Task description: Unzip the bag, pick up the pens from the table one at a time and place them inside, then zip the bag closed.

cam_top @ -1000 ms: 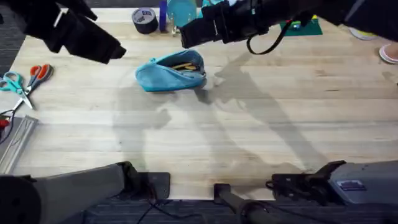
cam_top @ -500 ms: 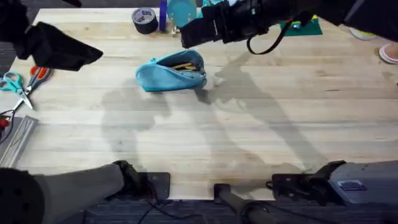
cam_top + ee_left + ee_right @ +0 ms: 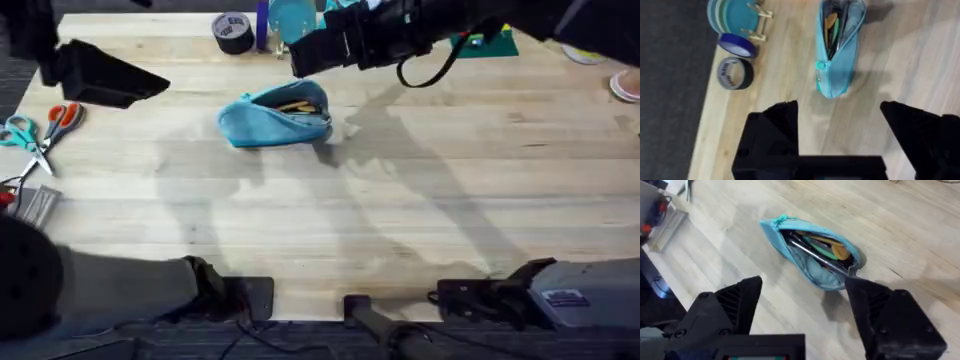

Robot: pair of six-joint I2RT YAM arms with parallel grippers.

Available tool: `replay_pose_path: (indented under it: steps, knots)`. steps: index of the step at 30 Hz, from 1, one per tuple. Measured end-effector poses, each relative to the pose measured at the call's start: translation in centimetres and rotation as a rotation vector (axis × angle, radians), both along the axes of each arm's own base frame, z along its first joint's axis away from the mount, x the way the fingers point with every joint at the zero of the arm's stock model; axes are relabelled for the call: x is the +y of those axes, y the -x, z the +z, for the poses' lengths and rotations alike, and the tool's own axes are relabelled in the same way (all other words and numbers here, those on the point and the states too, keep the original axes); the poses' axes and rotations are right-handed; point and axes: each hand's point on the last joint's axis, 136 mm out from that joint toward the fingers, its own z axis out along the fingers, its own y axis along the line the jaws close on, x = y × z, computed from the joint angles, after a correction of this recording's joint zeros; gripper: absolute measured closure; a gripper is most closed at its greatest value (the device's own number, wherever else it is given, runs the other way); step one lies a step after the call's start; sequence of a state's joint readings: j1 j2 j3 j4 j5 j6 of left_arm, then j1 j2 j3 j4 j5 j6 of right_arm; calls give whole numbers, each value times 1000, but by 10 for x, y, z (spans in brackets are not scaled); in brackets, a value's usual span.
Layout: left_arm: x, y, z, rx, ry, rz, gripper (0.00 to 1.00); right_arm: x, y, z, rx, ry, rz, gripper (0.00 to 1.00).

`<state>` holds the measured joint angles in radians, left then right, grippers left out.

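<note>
The bag lies unzipped on the table, pens inside, just ahead of the right fingers and farther ahead of the left fingers; both pairs spread, holding nothing.

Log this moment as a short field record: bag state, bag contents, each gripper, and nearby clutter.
bag: light blue pouch lying on the table, zipper open
contents: pens and other slim items inside
left gripper: open, empty, raised above the table short of the bag
right gripper: open, empty, raised near the bag
clutter: scissors at the left edge; tape roll at the far edge
</note>
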<state>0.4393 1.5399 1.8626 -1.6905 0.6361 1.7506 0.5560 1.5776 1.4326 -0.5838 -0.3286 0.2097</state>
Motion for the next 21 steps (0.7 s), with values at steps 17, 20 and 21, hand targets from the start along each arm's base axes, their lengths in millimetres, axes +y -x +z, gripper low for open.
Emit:
replay_pose_path:
  steps: [17, 20, 21]
  knots:
    - [11, -13, -57, 130, 94, -80, 6, 0, 0, 0, -1, 0, 0, 4]
    - [14, -2, -75, 163, 139, -88, 6, 0, 0, 0, 0, 0, 0, 4]
    - [15, 1, -80, 168, 154, -90, 6, 0, 0, 0, 0, 0, 0, 4]
